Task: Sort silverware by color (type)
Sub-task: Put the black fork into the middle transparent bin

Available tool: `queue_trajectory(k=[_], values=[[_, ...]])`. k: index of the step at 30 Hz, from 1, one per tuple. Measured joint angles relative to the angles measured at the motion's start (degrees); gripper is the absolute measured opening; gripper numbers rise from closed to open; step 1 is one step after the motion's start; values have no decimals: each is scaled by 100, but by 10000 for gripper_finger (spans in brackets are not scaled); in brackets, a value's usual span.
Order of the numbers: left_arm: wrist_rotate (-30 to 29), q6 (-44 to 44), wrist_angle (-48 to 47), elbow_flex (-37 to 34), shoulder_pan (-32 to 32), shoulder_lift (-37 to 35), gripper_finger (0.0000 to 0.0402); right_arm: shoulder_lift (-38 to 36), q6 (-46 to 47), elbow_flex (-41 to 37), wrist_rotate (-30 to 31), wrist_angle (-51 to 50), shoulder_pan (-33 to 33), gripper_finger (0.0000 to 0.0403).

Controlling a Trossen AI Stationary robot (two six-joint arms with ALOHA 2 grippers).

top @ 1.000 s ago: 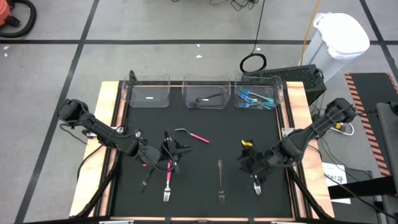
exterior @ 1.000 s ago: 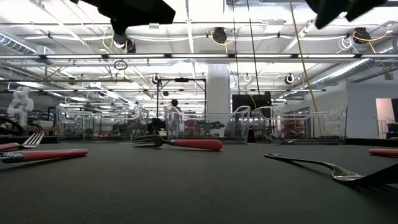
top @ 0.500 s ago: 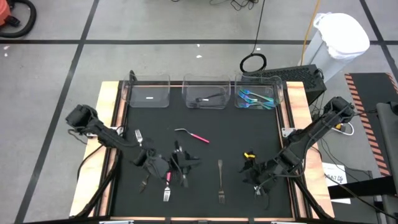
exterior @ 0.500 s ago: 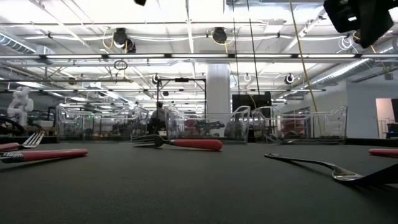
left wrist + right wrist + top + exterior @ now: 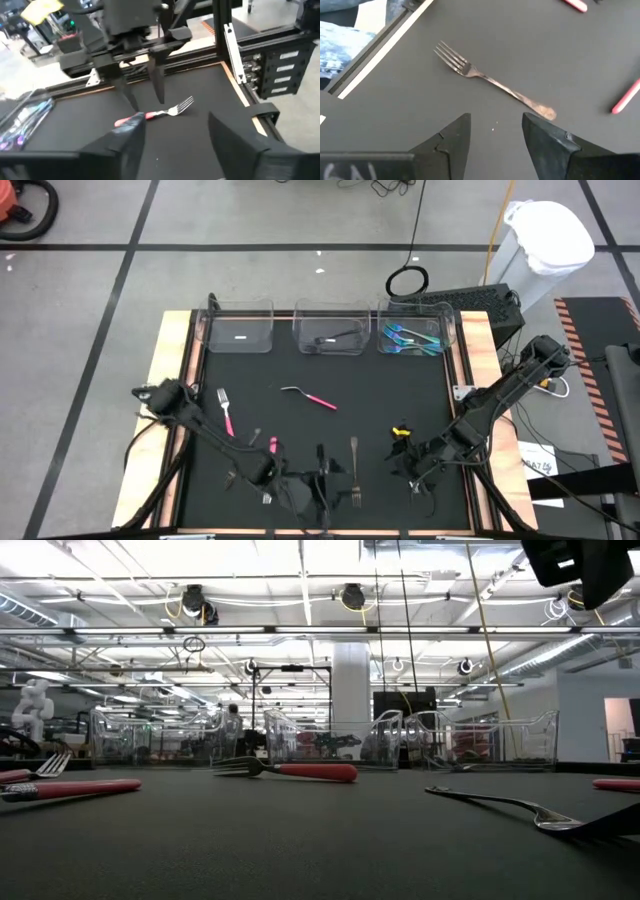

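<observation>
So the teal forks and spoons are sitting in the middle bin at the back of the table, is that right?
Not quite. The teal forks and spoons lie in the right-hand bin at the back of the table, not the middle one. The middle bin holds a dark utensil instead. The high view shows this.

The black-matted table [image 5: 390,395] is strewn with pink forks [image 5: 225,412] and a silver fork [image 5: 354,470]; three bins [image 5: 240,330] are set along its far edge.
</observation>
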Motion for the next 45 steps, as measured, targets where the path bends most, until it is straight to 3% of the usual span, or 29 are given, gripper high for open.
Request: queue_trajectory(k=[4, 8, 17, 24, 31, 45], values=[[-282, 476, 6, 336, -128, 451, 274, 0, -167, 0, 0, 116, 0, 173], [-328, 491, 26, 484, -279, 853, 300, 0, -165, 0, 0, 120, 0, 173], [-276, 228, 15, 486, -387, 1454, 283, 125, 169, 0, 127, 191, 0, 173], [643, 223, -12, 486, -100, 1484, 268, 520, 254, 0, 136, 301, 19, 173], [1328, 225, -789, 486, 92, 1484, 264, 645, 454, 0, -9, 304, 74, 173], [1539, 242, -814, 484, 153, 1484, 264, 645, 480, 0, -4, 474, 114, 173]])
